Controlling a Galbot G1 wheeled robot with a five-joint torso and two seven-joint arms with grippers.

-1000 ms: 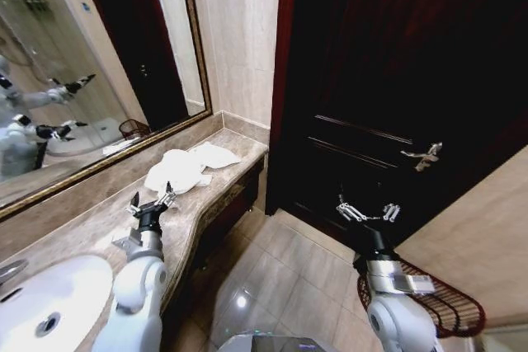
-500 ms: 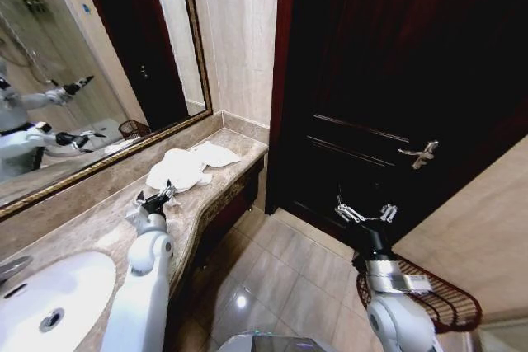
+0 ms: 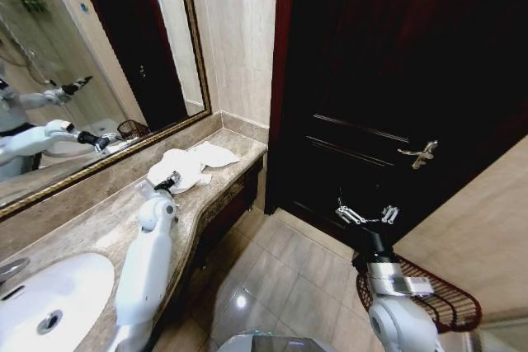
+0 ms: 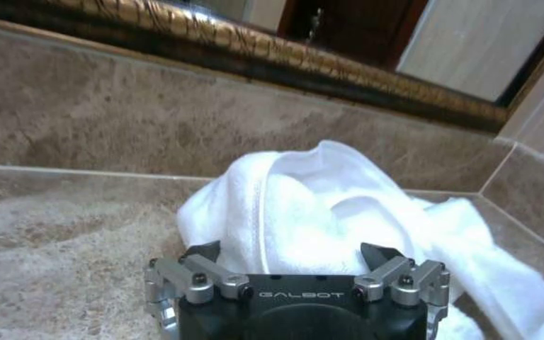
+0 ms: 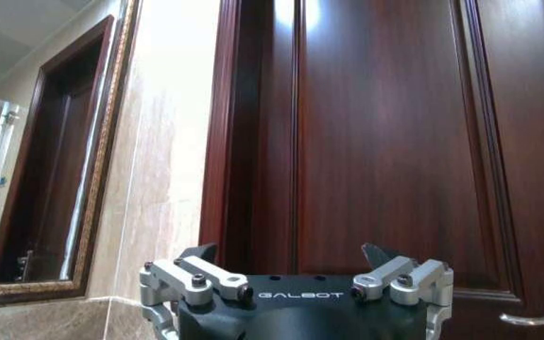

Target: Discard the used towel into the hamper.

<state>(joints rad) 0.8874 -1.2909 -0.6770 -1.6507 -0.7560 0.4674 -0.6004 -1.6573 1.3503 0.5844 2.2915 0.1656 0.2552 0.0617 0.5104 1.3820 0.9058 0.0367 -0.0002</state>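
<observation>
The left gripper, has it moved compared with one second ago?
Yes. The left gripper has reached forward along the counter, away from the sink, and its open fingers are now at the edge of the towel.

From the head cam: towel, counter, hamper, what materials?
Towel: white terry-like cloth, soft crumpled folds. Counter: polished beige stone, probably marble, veined and glossy. Hamper: dark reddish-brown openwork, wire or wicker, can't tell which. Left gripper open at the towel.
</observation>
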